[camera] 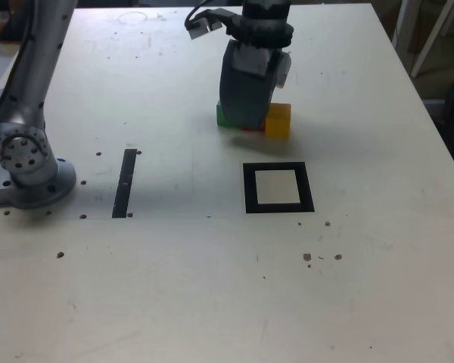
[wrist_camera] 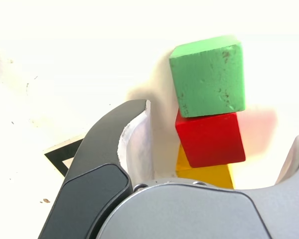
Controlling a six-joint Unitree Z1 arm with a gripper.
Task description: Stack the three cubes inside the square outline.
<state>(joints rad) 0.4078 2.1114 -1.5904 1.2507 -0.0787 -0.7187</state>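
Three cubes sit side by side in a touching row on the white table, behind the square outline. In the exterior view the green cube is at the left, the yellow cube at the right, and only a sliver of the red cube shows between them. My gripper is lowered over the row's middle. In the wrist view the gripper is open, its jaws wide on either side of the red cube, with the green cube and yellow cube at its ends. A corner of the square outline shows.
A straight black tape strip lies at the exterior view's left, near the arm's base. The table's right edge runs well to the right of the cubes. Small dark specks dot the tabletop in front of the outline.
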